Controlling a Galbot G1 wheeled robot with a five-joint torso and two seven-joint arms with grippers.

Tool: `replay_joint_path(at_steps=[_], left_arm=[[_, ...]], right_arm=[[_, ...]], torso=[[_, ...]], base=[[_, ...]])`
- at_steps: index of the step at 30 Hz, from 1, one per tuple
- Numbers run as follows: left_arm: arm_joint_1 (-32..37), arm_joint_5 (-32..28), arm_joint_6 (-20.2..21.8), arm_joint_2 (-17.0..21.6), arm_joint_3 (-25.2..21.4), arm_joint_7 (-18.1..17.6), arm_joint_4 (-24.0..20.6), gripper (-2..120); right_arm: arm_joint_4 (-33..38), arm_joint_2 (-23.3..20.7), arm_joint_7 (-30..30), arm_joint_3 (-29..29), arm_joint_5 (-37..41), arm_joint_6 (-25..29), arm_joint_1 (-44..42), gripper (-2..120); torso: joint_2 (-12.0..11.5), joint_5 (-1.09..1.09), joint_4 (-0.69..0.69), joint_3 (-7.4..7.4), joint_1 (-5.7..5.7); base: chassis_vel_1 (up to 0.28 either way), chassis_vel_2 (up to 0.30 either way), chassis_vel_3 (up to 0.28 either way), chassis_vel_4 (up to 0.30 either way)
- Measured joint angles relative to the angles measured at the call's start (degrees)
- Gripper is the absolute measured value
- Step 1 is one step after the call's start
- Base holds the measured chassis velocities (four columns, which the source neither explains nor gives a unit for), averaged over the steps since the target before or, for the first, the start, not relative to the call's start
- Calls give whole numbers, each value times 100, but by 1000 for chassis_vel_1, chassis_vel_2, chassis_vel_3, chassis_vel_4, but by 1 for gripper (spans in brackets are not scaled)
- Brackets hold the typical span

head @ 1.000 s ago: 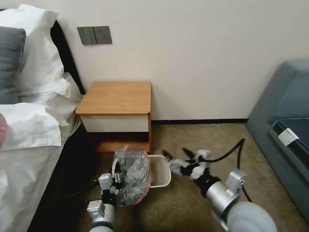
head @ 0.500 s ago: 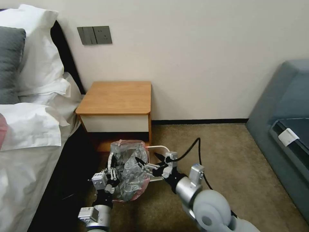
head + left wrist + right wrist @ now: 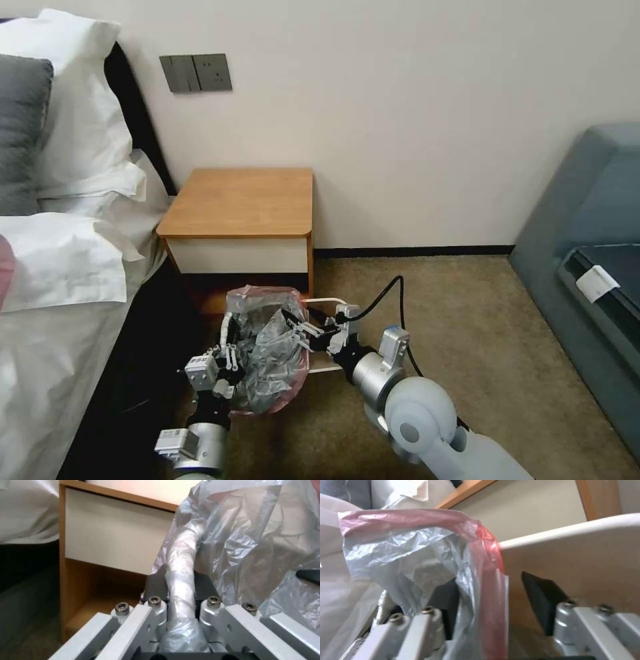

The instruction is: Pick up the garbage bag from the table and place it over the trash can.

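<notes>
Holding the garbage bag (image 3: 270, 347) at the trash can (image 3: 328, 303). Pinched tight on one bag edge: left gripper (image 3: 180, 587). Half open around the pink rim: right gripper (image 3: 493, 597), nothing squeezed. Next, probably: close, pull across. Behind: table (image 3: 243, 200), bare.

No readable text, labels, brands or numbers anywhere. White tag (image 3: 595, 283) on the grey sofa (image 3: 587, 220): blank at this view. Wall switch plate (image 3: 196, 73): no markings legible.
</notes>
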Motion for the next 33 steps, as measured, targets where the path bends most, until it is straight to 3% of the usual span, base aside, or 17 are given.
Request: replay_joint_path(at_steps=[13, 25, 33], left_arm=[[-29, -287, 171, -44, -110, -163, -33, 9], [-27, -382, 297, -90, -168, -331, -29, 9], [80, -365, 227, -96, -129, -190, -157, 9]], right_arm=[[156, -79, -43, -80, -83, 59, 114, 1], [780, -459, 67, 345, 54, 20, 266, 0], [300, -510, 412, 369, 377, -288, 1061, 0]], torso=[[0, 0, 0, 0, 0], [0, 0, 0, 0, 0], [0, 1, 0, 0, -1]], base=[[0, 0, 0, 0], [0, 0, 0, 0], [0, 0, 0, 0]])
